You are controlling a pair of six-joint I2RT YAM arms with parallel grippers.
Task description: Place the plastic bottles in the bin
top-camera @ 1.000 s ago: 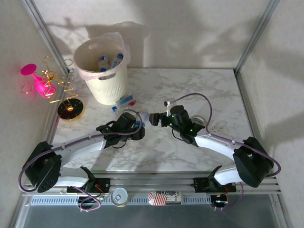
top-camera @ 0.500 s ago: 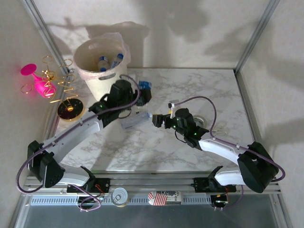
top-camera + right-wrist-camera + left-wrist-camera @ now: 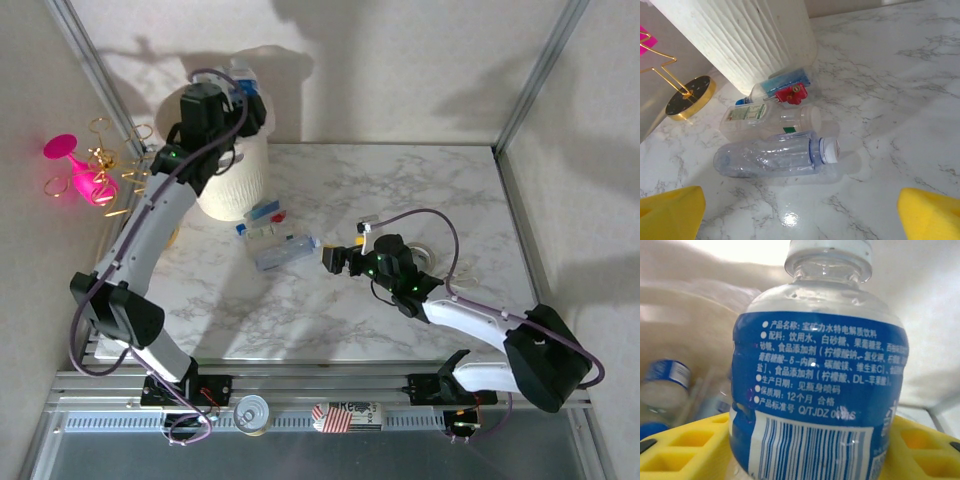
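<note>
- From above, a white marble table sits between pale grey walls, with thin metal posts at the corners.
- The tall round cream-white ribbed bin stands at the far left of the table. The left gripper hangs over the bin's open top, squeezing a small clear bottle with a blue label.
- The right gripper is low over the middle of the table. Its jaws are wide apart and hold nothing. Just in front of it lies a squashed clear bottle with a white cap.
- A bright pink glass hangs in a gold rack at the table's left edge.
- At the left wrist, yellow fingers press on both sides of the blue-label bottle, cap up. Below it, another blue-label bottle lies inside the bin.
- At the right wrist, the marble is shiny. The squashed bottle lies on its side, cap to the right. A clear bottle with a green label is right behind it. A blue bottle with a red part lies at the bin's foot. A round black and gold base sits left of the bin.
</note>
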